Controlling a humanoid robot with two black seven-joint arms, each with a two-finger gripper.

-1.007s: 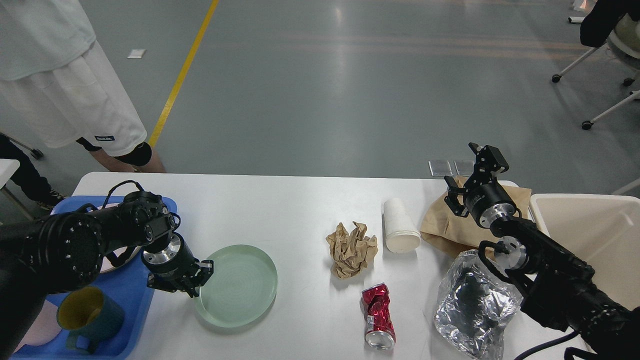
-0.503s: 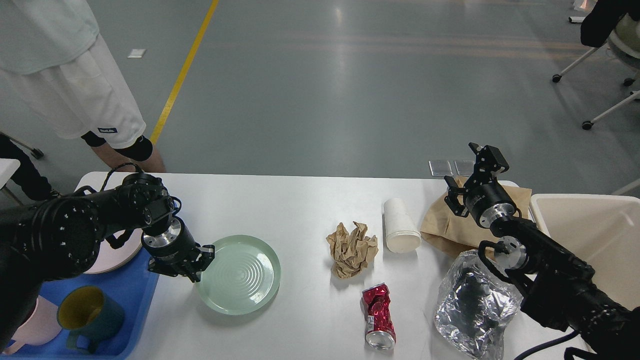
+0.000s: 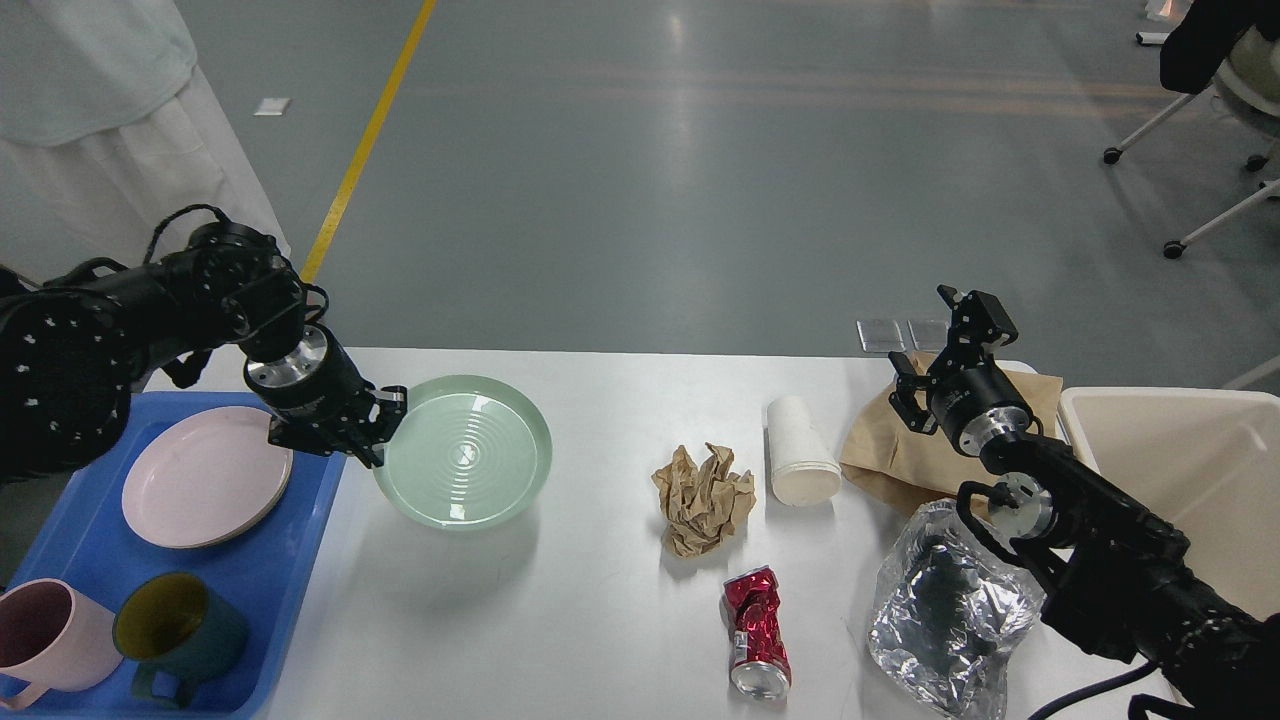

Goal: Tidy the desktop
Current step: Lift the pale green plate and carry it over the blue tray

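In the head view you see the white desk (image 3: 600,620) spread across the near half of the scene, its far edge running left to right under the grey floor. Your left gripper (image 3: 385,432) is clamped on the left rim of the green plate (image 3: 462,450), which is lifted clear of the desk and tilted, with its shadow on the surface below. Just left of it the blue tray (image 3: 300,580) sits on the desk's left end, holding a pink plate (image 3: 205,490) at the far side and a pink mug (image 3: 45,630) and a dark green mug (image 3: 175,630) side by side at the near side. Toward the middle right you find a crumpled brown paper wad (image 3: 703,497), with a white paper cup (image 3: 798,452) lying on its side just right of it, and a crushed red can (image 3: 756,630) nearer to you. A flat brown paper bag (image 3: 880,455) lies at the far right, and a crinkled foil bag (image 3: 940,610) near it. Your right gripper (image 3: 935,350) hangs above the brown bag with its fingers parted, holding nothing. The beige bin (image 3: 1180,450) stands right of the desk.
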